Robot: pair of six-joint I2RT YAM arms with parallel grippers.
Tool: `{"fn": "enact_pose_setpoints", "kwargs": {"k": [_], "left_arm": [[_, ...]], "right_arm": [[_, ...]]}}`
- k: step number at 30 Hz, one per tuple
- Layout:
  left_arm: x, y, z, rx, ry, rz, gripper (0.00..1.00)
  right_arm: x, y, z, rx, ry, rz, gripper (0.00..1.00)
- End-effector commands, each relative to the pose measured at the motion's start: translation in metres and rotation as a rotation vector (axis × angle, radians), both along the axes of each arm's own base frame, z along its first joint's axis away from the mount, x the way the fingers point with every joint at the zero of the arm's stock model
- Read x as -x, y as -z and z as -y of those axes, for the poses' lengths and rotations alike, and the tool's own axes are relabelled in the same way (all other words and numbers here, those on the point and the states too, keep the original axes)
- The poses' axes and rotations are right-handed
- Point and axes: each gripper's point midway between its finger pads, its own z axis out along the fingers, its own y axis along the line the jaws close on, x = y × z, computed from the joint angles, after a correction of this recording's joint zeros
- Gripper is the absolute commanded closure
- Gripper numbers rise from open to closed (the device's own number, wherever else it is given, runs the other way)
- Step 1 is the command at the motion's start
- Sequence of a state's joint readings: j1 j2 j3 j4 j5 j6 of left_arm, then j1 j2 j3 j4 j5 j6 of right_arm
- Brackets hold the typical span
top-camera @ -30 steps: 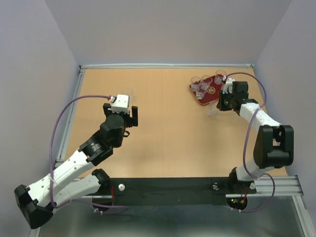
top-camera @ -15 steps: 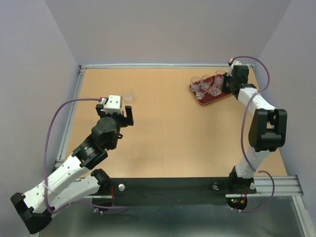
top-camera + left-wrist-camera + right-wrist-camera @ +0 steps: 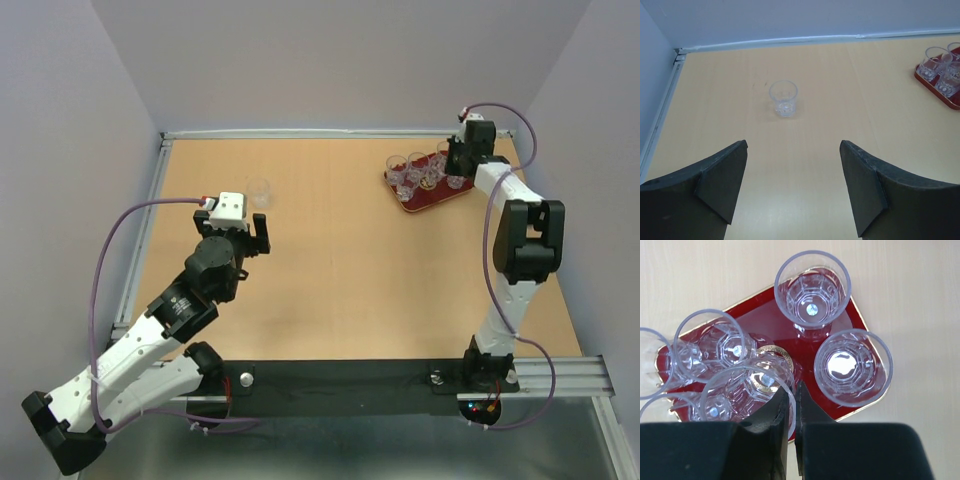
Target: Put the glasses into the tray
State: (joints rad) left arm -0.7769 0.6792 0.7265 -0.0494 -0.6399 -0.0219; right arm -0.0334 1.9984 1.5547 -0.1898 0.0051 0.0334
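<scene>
The dark-red tray (image 3: 409, 204) lies at the far right of the table with several clear glasses (image 3: 408, 172) standing in it. My right gripper (image 3: 794, 399) is over it, shut on the rim of one glass (image 3: 742, 390) that sits above the tray's gold emblem (image 3: 774, 351). One finger is inside that glass and one outside. Whether its base touches the tray I cannot tell. A lone glass (image 3: 783, 98) stands upright on the table at the left (image 3: 259, 190). My left gripper (image 3: 793, 185) is open and empty, a short way in front of it.
The raised table border (image 3: 160, 180) runs along the left, close to the lone glass. Grey walls close in the back and both sides. The tray's right rim (image 3: 875, 397) lies near the right edge of the table.
My right gripper carried its glass from in front of the tray to over the tray. The left gripper barely moved near the lone glass, which stayed standing.
</scene>
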Motion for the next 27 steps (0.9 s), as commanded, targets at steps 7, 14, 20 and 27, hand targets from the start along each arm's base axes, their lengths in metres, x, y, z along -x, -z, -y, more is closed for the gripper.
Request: {"fn": "enact_pose_setpoints", "kwargs": {"k": [7,14,20,27], "left_arm": [[-0.003,-0.004,-0.003,0.005,-0.014,0.025,0.14],[-0.004,-0.002,-0.003,0.003,-0.013,0.021,0.14],[-0.005,-0.002,-0.002,0.002,-0.011,0.02,0.14],[-0.005,-0.001,-0.002,0.0,-0.01,0.017,0.14]], "right_arm": [[-0.036,-0.026,0.016,0.081,0.018,0.103,0.92],[-0.041,-0.021,0.016,0.103,-0.004,0.098,0.84],[-0.042,-0.019,0.014,0.104,-0.014,0.095,0.74],[-0.04,-0.028,0.012,0.092,-0.023,0.11,0.71]]}}
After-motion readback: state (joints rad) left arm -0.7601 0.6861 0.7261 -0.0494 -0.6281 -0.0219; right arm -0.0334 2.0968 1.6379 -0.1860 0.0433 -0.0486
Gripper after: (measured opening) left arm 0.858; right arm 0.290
